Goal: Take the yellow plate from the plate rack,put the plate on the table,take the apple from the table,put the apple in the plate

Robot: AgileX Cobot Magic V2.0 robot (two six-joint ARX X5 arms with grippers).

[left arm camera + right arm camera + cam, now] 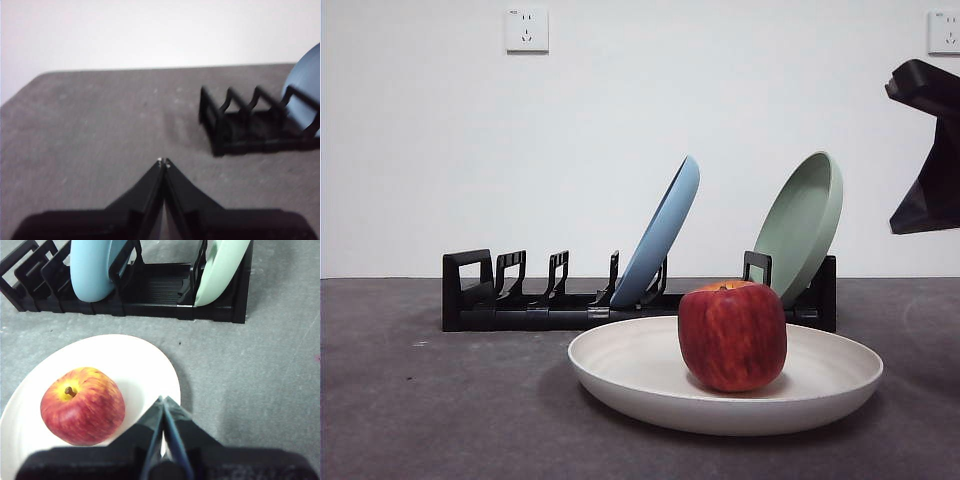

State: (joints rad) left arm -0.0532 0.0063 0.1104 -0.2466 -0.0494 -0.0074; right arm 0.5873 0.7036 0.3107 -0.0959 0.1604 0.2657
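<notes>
The yellow plate (650, 385), a wide shallow matte dish that reads pale cream here, lies flat on the dark grey felt-like worktop (420, 400) near its front edge, and the red apple (732, 335) with yellow streaks and an orange-yellow top sits upright inside it, off to one side of the middle. Judged from this, both halves of the task look finished, so what remains is mostly risk.

The right gripper (163, 399) hangs above the plate's rim beside the apple, its fingers pressed together and holding nothing; in the front view it shows only as a dark shape high at the right edge. If that arm dips or sweeps sideways as it leaves, it could clip the rim and tip the shallow plate, or nudge the apple. The apple is blocky but round enough to roll, and the low rim would do little to stop it.

The left gripper (163, 161) waits over bare worktop short of the rack's loop end, fingers closed and empty, well clear of the plate.

Farther back, the long black slotted plate rack (520, 300) holds a leaning round blue plate (665, 235) and a leaning round pale green plate (805, 220). A careless pass near the rack could knock either one forward toward the plate and apple.
</notes>
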